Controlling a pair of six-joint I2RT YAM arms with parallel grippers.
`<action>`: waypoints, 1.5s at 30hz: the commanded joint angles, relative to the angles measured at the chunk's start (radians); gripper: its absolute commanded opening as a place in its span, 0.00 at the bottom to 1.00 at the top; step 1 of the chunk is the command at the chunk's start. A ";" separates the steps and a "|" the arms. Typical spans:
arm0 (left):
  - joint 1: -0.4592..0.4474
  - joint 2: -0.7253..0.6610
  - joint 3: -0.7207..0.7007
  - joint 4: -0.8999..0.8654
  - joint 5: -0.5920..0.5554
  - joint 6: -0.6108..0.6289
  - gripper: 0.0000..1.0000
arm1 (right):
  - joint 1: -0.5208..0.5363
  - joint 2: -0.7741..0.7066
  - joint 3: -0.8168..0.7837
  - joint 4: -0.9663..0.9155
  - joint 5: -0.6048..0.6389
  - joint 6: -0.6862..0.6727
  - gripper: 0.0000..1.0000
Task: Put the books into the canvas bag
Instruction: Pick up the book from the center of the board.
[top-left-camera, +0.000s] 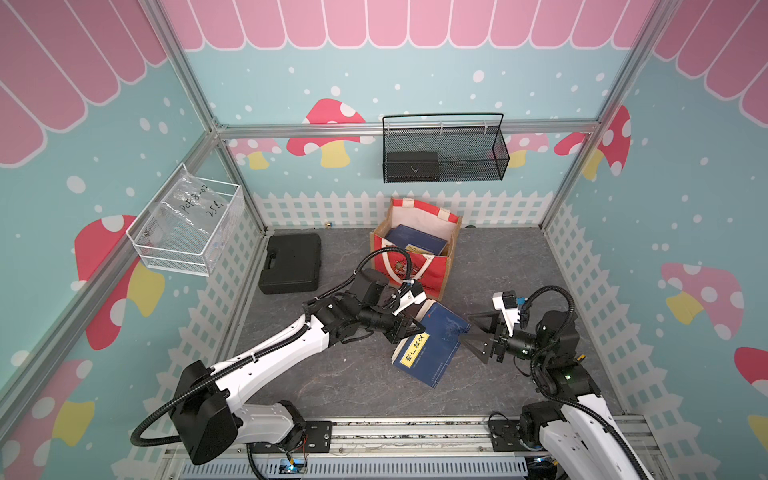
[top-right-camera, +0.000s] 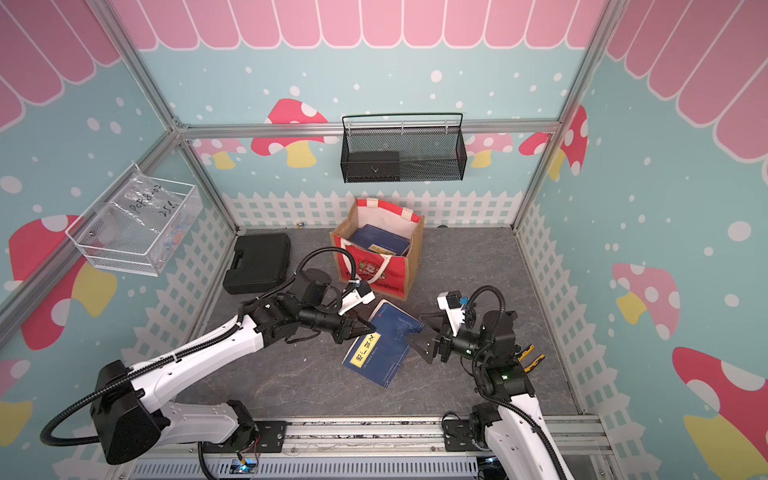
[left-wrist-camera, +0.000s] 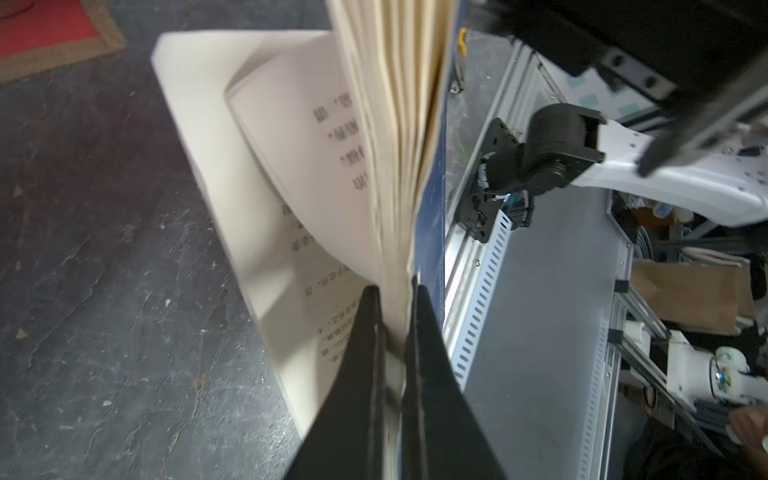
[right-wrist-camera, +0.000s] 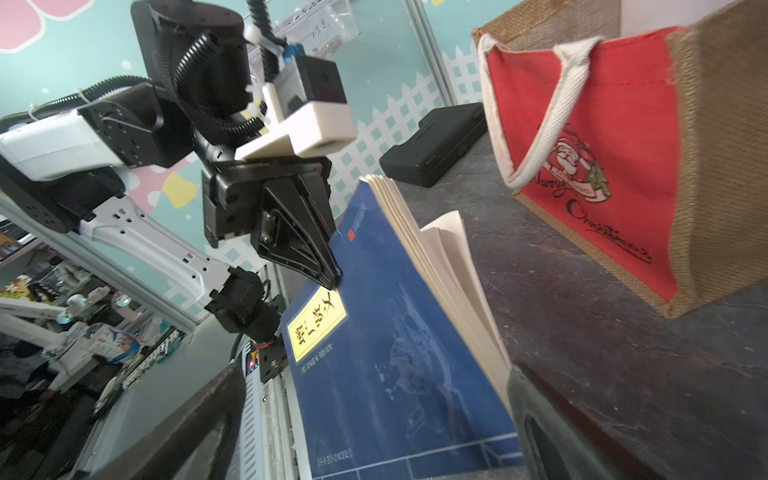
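A dark blue book (top-left-camera: 436, 345) (top-right-camera: 382, 353) with a yellow title label stands tilted off the floor in front of the canvas bag. My left gripper (top-left-camera: 411, 328) (top-right-camera: 365, 328) (left-wrist-camera: 395, 291) is shut on its cover and a sheaf of pages, while the other pages (left-wrist-camera: 291, 174) fan loose. My right gripper (top-left-camera: 473, 334) (top-right-camera: 419, 334) (right-wrist-camera: 374, 370) is open, and the book's (right-wrist-camera: 374, 332) opposite edge lies between its fingers. The canvas bag (top-left-camera: 415, 270) (top-right-camera: 374, 270) (right-wrist-camera: 602, 145) stands upright behind them. It holds more blue books (top-left-camera: 415, 241) (top-right-camera: 378, 241).
A black plastic case (top-left-camera: 291, 262) lies on the floor left of the bag. A black mesh basket (top-left-camera: 444, 153) hangs on the back wall. A white wire basket (top-left-camera: 187, 224) with a plastic bag hangs on the left wall. White fence panels edge the floor.
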 joint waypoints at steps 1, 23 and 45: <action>0.003 -0.031 0.078 -0.234 0.077 0.162 0.00 | 0.006 0.016 0.023 0.040 -0.103 0.006 1.00; 0.003 -0.084 0.120 -0.367 0.070 0.281 0.00 | 0.255 0.342 0.225 -0.260 -0.027 -0.141 0.81; 0.063 -0.237 0.032 -0.236 -0.218 0.173 0.99 | 0.251 0.441 0.510 -0.186 0.118 -0.080 0.00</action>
